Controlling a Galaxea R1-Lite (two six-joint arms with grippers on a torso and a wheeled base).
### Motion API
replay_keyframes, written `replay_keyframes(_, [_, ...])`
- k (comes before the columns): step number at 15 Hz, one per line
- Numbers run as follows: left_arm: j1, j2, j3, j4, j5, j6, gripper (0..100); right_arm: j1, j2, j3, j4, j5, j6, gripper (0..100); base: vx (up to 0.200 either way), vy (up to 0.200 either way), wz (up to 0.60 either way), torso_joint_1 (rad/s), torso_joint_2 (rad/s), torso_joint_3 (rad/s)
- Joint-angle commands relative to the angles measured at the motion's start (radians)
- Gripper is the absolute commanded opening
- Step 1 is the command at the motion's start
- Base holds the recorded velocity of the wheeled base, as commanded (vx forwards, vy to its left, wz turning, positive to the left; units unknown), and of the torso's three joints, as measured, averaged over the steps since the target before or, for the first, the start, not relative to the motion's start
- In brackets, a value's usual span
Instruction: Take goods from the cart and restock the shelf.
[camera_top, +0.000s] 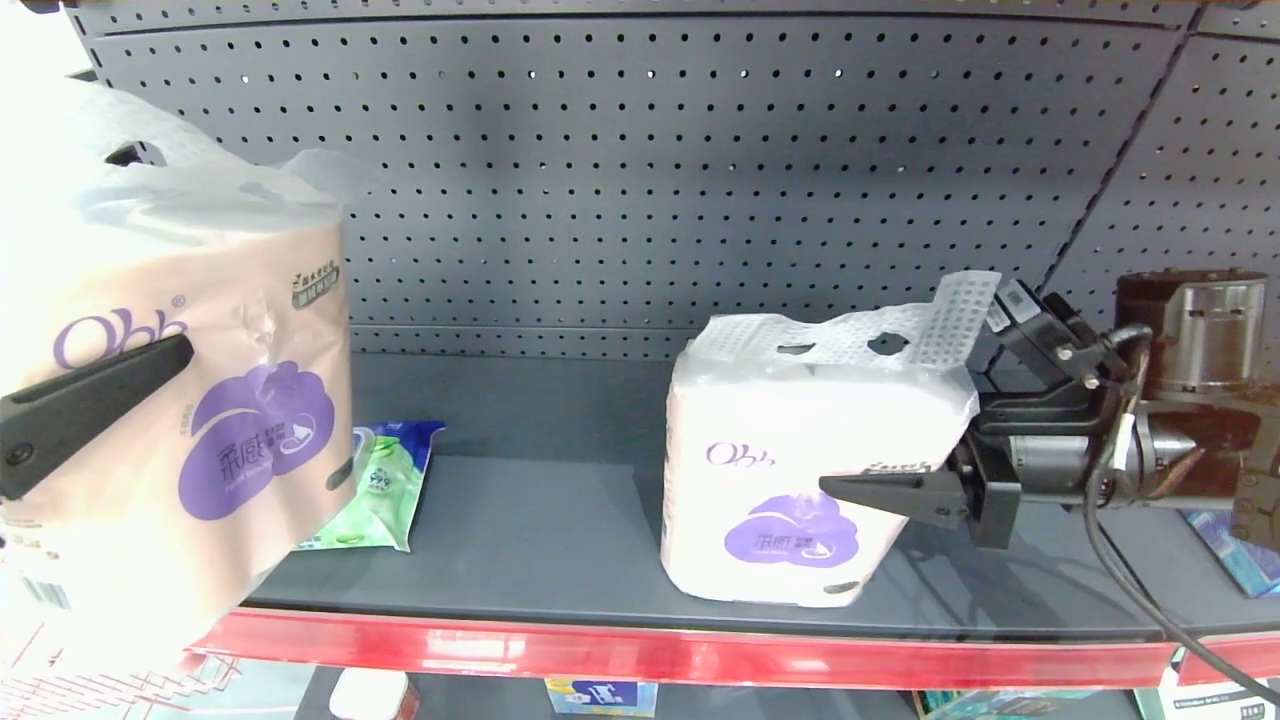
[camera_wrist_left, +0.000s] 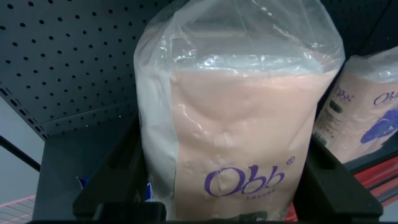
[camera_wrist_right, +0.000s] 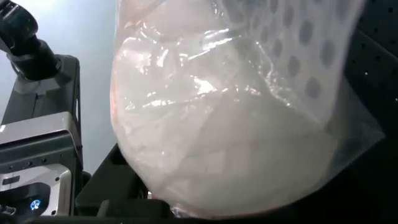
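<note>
Each arm has a pack.
Left pincer (camera_top: 165, 335) pinches a pink plastic-wrapped toilet-roll pack (camera_top: 230, 400) held up before the grey metal shelf (camera_top: 540, 540); right pincer (camera_top: 850, 470) pinches a white plastic-wrapped pack (camera_top: 790, 450) standing on it.

Head camera faces the shelf (camera_top: 560, 540) (slightly downward); wrist cameras sit close against left pack (camera_wrist_left: 236, 124) and right pack (camera_wrist_right: 236, 112).

Bright indoor light, upper-left corner blown white, near tissue pack (camera_top: 250, 330) washed pale by glare, soft shadows on the shelf (camera_top: 560, 540), sheen on plastic wrap.
</note>
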Motion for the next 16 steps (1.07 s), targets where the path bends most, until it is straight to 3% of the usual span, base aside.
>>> replay_keyframes(1, [0.0, -0.002, 0.001, 0.0, 0.0, 0.0, 0, 0.0, -0.036, 0.025, 0.0, 0.0, -0.002, 0, 0.0, 0.0, 0.0, 0.0, 0.0, 0.0])
replay_keyframes(16, [0.0, -0.025, 0.0, 0.001, 0.0, 0.002, 0, 0.038, -0.102, 0.117, 0.0, -0.021, -0.047, 0, 0.0, 0.0, 0.0, 0.0, 0.0, 0.0])
